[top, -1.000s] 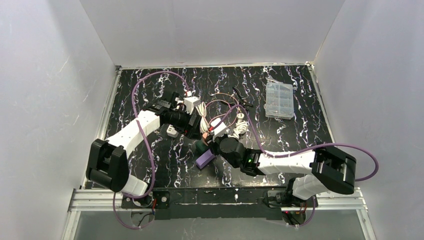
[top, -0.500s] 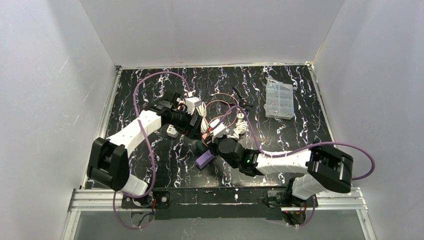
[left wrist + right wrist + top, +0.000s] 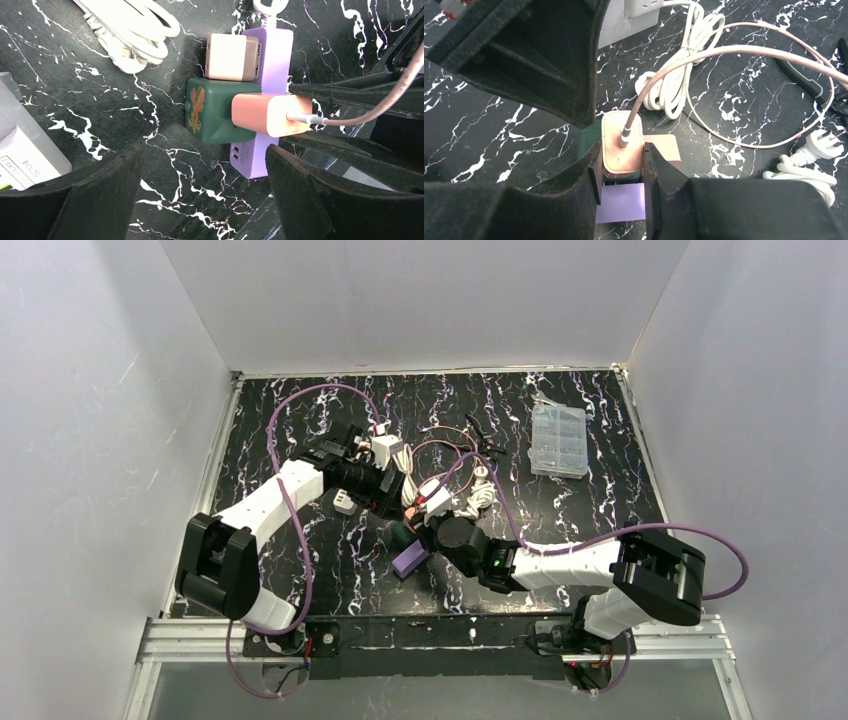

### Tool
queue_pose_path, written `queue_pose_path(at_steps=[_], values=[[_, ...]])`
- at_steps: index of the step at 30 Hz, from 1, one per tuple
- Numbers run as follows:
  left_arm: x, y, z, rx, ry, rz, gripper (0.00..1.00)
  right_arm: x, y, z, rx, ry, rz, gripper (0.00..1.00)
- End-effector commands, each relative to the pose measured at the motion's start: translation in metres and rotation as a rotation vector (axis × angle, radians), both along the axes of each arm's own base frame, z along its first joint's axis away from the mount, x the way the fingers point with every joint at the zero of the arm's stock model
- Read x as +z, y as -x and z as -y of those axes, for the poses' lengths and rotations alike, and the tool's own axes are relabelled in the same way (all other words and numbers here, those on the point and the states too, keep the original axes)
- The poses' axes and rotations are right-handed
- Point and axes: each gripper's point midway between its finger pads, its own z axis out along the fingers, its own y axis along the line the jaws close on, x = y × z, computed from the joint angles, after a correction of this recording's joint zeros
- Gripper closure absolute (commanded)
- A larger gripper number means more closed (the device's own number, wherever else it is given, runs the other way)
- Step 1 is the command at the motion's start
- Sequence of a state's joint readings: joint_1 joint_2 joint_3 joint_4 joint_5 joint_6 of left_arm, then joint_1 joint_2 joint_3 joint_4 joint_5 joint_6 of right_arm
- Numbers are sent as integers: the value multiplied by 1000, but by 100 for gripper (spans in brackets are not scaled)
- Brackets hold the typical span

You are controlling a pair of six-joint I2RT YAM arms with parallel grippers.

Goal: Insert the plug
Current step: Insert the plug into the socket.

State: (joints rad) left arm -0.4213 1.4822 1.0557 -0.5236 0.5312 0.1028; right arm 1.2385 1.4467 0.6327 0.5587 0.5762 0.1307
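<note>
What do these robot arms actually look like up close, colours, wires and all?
The left arm and right arm both have smooth white shells between chunky black joints. A purple cable loops loosely along each one. A small green light glows on the right arm. The two fingers on each are flat, matte black wedges with a felt-like texture.

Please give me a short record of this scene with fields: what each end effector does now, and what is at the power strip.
right end effector: shut on pink charger, cable attached
left end effector: open, holding nothing, over the strip
purple power strip: green adapter and beige adapter touching it
charger fully seated: cannot tell
</note>
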Motion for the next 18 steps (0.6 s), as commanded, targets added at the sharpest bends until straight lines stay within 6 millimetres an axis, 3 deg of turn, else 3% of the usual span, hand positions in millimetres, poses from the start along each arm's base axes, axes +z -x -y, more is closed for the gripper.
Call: queue_pose_path(at_steps=[1, 11, 18], values=[[10, -2, 2, -6, 10, 25, 12, 5, 1, 4, -7, -18, 15, 99], [12, -4, 3, 7, 15, 27, 12, -2, 4, 5, 3, -5, 1, 99], [13, -7, 17, -9, 28, 18, 12, -6, 3, -1, 17, 12, -1, 99]])
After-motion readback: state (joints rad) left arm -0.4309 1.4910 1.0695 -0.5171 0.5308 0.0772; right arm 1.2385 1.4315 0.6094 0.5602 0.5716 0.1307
